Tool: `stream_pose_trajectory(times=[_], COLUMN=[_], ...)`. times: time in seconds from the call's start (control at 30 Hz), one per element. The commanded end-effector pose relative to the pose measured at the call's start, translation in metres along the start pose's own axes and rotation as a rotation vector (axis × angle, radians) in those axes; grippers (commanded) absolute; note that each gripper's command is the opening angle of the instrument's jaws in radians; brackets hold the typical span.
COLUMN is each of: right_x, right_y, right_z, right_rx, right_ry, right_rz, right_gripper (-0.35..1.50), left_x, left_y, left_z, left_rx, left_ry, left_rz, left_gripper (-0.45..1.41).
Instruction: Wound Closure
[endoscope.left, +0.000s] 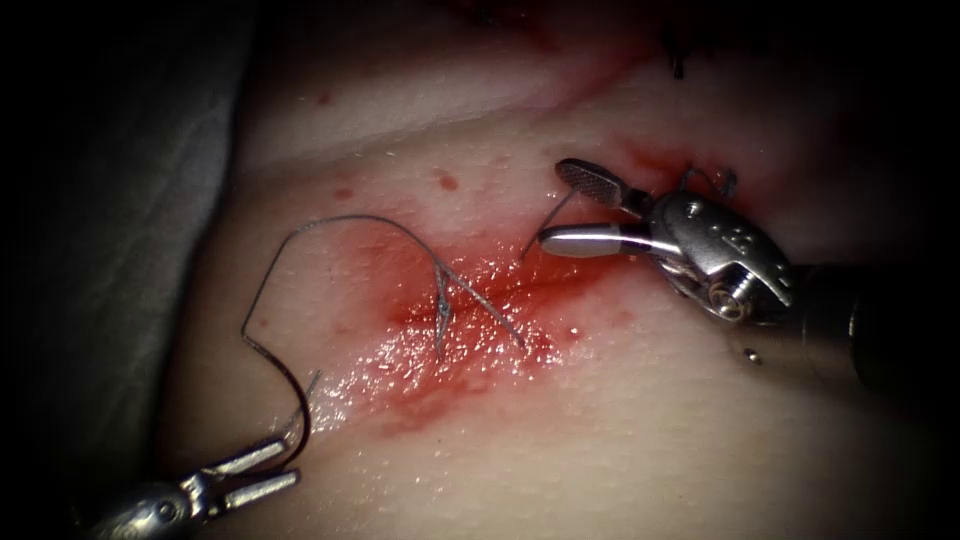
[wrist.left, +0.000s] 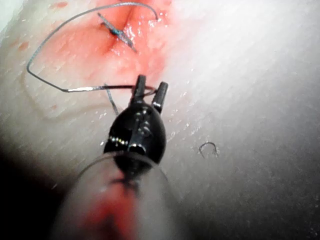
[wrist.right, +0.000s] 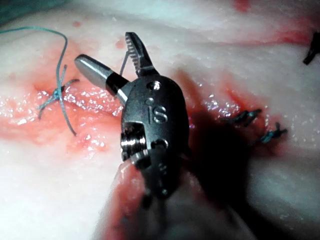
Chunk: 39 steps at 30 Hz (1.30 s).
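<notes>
On the tissue (endoscope.left: 620, 430), the red, wet cut (endoscope.left: 470, 320) carries a tied knot (endoscope.left: 441, 300) with two short tails. Thread (endoscope.left: 345, 220) arcs from the tissue right of the knot leftward to the dark curved needle (endoscope.left: 285, 380), which lies on the surface left of the cut, not in the tissue. My left tool (endoscope.left: 290, 462) is open, with the needle's end resting at its jaw tips; in the left wrist view the needle (wrist.left: 120, 88) crosses between the parted jaws of the left tool (wrist.left: 152, 81). My right tool (endoscope.left: 553, 205) (wrist.right: 102, 48) is open and holds nothing, with a thin thread end (endoscope.left: 548, 225) rising between its jaws.
Earlier dark stitches (endoscope.left: 710, 180) (wrist.right: 245, 117) sit along the cut beside and behind the right tool. A small loose loop of thread (wrist.left: 207, 149) lies on the pale tissue. Grey cloth (endoscope.left: 100, 250) borders the tissue on the left.
</notes>
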Motion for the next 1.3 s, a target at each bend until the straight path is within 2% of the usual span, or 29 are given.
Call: stream_pose_trajectory(times=[0.03, 0.07, 0.1, 0.17, 0.2, 0.43, 0.53, 0.6, 0.73, 0.87, 0.97, 1.1, 1.3], right_x=[-0.0004, -0.0004, -0.0004, -0.0004, -0.0004, -0.0008, -0.0007, -0.0006, -0.0001, 0.001, 0.0017, 0.0018, 0.001], right_y=[0.0002, 0.0003, 0.0004, 0.0006, 0.0006, 0.0007, 0.0007, 0.0007, 0.0005, 0.0002, 0.0, -0.001, -0.0029], right_z=[0.0, -0.0002, -0.0003, -0.0005, -0.0005, -0.0004, -0.0004, -0.0005, -0.0013, -0.003, -0.0046, -0.0068, -0.0076], right_rx=[-0.002, -0.004, -0.005, -0.016, -0.024, -0.021, -0.021, -0.02, -0.044, -0.088, -0.11, -0.137, -0.135], right_ry=[0.003, 0.003, 0.003, 0.004, 0.005, 0.007, 0.007, 0.006, 0.005, 0.001, -0.004, -0.059, -0.092], right_rz=[0.004, 0.004, 0.004, 0.003, 0.002, -0.002, -0.002, 0.0, -0.006, -0.019, -0.013, -0.019, -0.037], right_gripper=[1.33, 1.33, 1.33, 1.33, 1.33, 1.31, 1.31, 1.31, 1.38, 1.45, 1.46, 1.43, 1.4], left_x=[-0.001, -0.0014, -0.0016, -0.0018, -0.0019, -0.0018, -0.0014, -0.0006, 0.0003, 0.0005, 0.0, -0.001, -0.0029], left_y=[0.0004, 0.0004, 0.0003, 0.0001, 0.0, -0.0014, -0.0031, -0.0045, -0.0065, -0.0088, -0.0104, -0.0125, -0.0142], left_z=[0.001, 0.0011, 0.0012, 0.001, 0.0007, -0.0034, -0.0049, -0.005, -0.0034, -0.0005, 0.0012, 0.0031, 0.0051], left_rx=[-0.006, -0.01, -0.013, -0.024, -0.027, -0.069, -0.044, -0.002, 0.017, 0.023, 0.031, 0.027, -0.002], left_ry=[-0.011, -0.017, -0.018, -0.014, -0.013, -0.013, -0.028, -0.031, 0.029, 0.036, 0.04, 0.051, 0.07], left_rz=[-0.027, -0.041, -0.044, -0.052, -0.062, -0.132, -0.183, -0.204, -0.23, -0.279, -0.313, -0.377, -0.469], left_gripper=[0.76, 0.99, 1.13, 1.35, 1.4, 1.4, 1.4, 1.28, 1.25, 1.23, 1.21, 1.21, 1.16])
